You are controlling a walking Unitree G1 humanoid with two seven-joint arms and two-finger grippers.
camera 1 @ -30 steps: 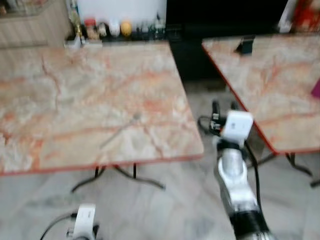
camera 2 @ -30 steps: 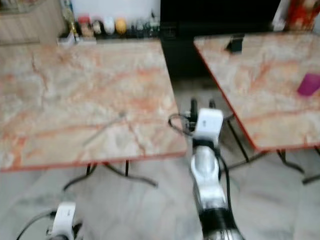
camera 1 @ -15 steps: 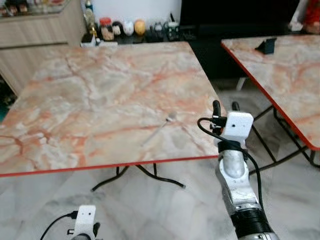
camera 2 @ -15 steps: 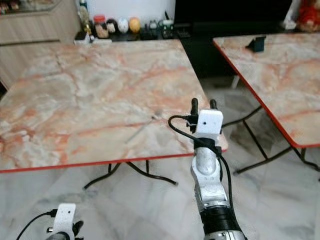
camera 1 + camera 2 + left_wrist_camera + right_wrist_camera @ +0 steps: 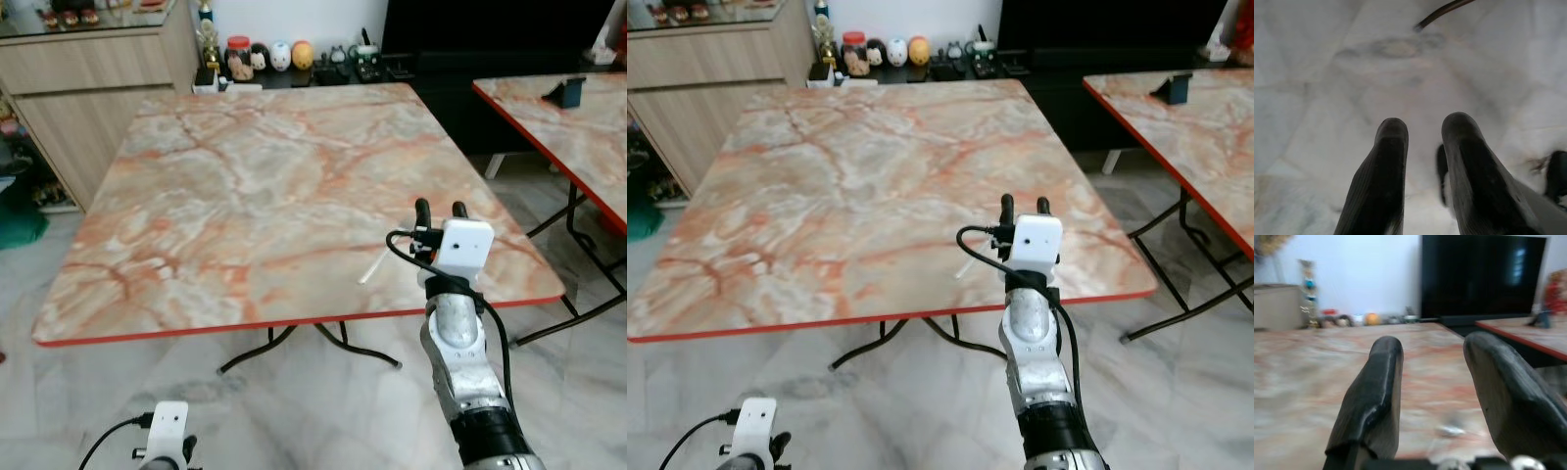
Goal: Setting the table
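Near the front right corner of the marble-patterned worktop (image 5: 245,186) lies a slim pale utensil (image 5: 371,268), probably a spoon, flat on the surface and angled toward the red front edge. By its look it is light, stiff and smooth, and it lies so low that it would likely slide rather than lift if pushed; the handle's middle looks the best place to pinch it, fingers coming from above across its length. Just beside it, over the worktop's front edge, the right gripper (image 5: 438,210) points forward with its two black fingers (image 5: 1374,391) spread apart and nothing between them. Low by the pale tiled floor (image 5: 862,411) hangs the left gripper (image 5: 1422,161), idle, fingers parted and empty. Behind the worktop, small jars and figurines (image 5: 265,57) line a dark shelf beside a wooden cabinet (image 5: 88,83). A second worktop (image 5: 1205,127) stands well apart to the right, carrying a small dark stand (image 5: 1174,88).
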